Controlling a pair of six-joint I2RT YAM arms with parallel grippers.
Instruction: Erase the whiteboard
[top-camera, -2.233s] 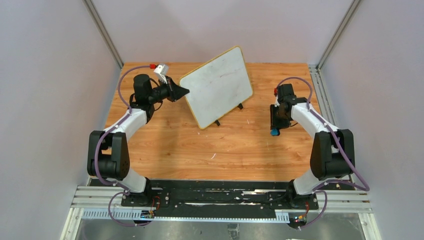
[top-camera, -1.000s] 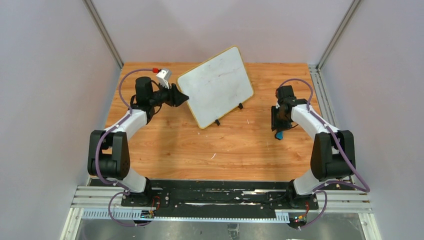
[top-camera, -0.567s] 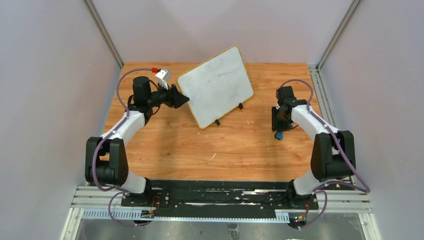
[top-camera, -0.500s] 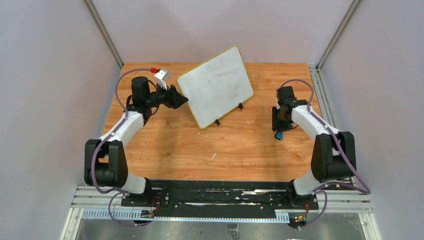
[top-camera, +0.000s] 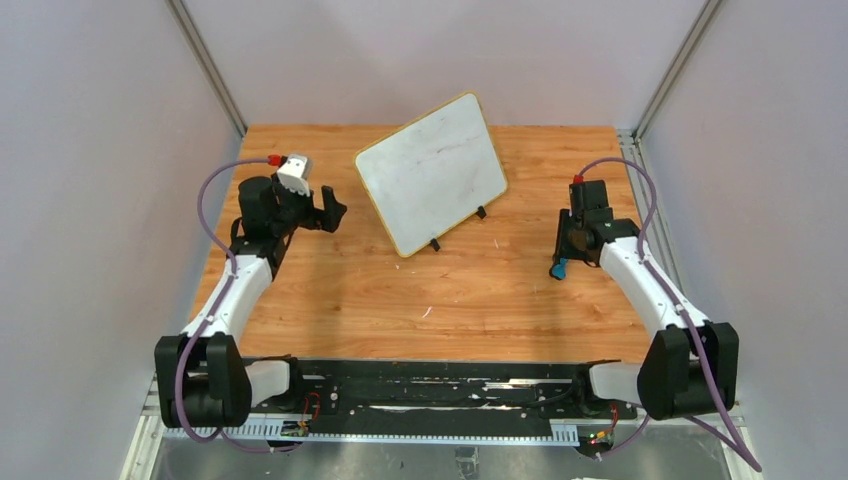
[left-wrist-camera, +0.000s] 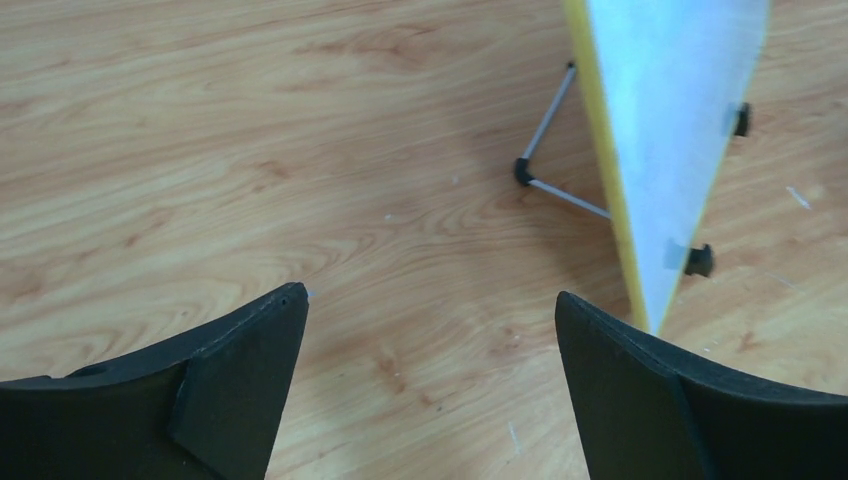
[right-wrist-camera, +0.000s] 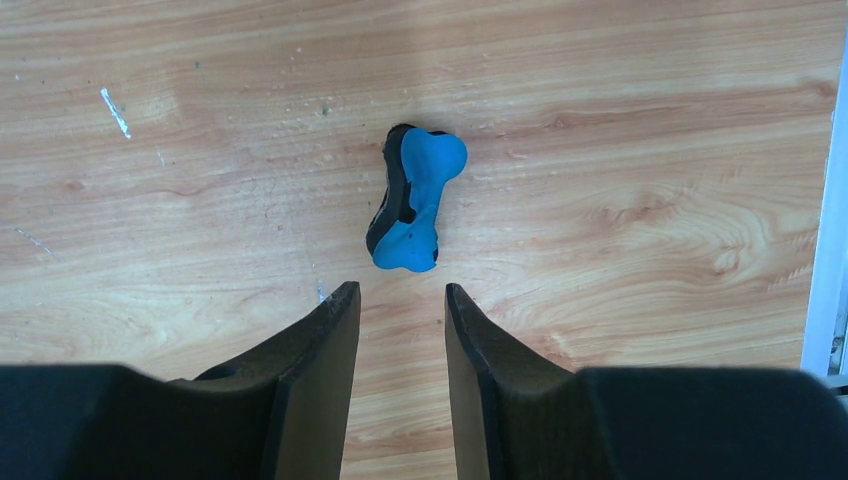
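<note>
The whiteboard (top-camera: 432, 172) stands tilted on its two black feet at the middle back of the wooden table, white with a yellow rim and only faint reddish smears. In the left wrist view the whiteboard (left-wrist-camera: 665, 140) shows edge-on at the upper right. My left gripper (top-camera: 335, 212) is off to the board's left, apart from it; the left gripper (left-wrist-camera: 430, 310) is wide open and empty. A blue eraser (right-wrist-camera: 410, 205) lies flat on the table just beyond my right gripper (right-wrist-camera: 402, 292), which is open with nothing between its fingers. From above, the eraser (top-camera: 558, 268) lies below the right gripper (top-camera: 563, 254).
A thin wire stand (left-wrist-camera: 553, 140) props the board from behind. A metal rail (top-camera: 632, 180) runs along the table's right edge, and grey walls enclose the back and both sides. The arm bases sit on the black plate (top-camera: 440, 385) at the near edge.
My left gripper moved away from the whiteboard's left edge, opened wide and drew back to the left. The right arm shifted its wrist rightward; the eraser stays on the table.
</note>
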